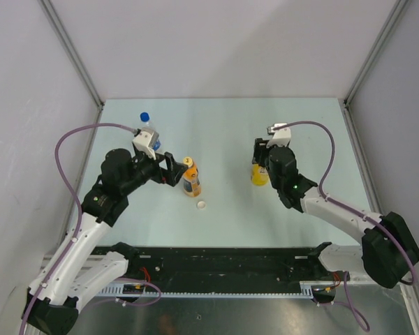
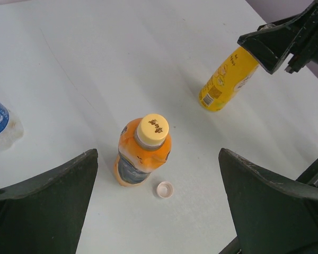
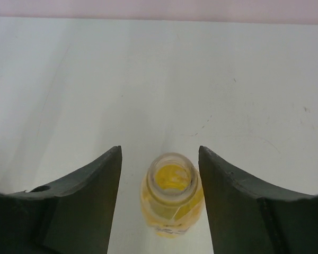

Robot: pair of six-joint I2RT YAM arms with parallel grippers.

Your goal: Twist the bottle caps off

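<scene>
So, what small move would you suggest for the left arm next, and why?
Probably lower the left gripper onto the orange bottle: its yellow cap is still on, and the wide-open jaws frame it.

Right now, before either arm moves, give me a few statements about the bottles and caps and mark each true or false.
1. The yellow bottle has its cap on. False: its neck is open.
2. The orange bottle has a cap on. True.
3. A loose white cap lies on the table beside the orange bottle. True.
4. The left gripper is clamped on the orange bottle. False: its jaws are wide open, clear of it.
5. The water bottle carries a blue cap. True.
</scene>
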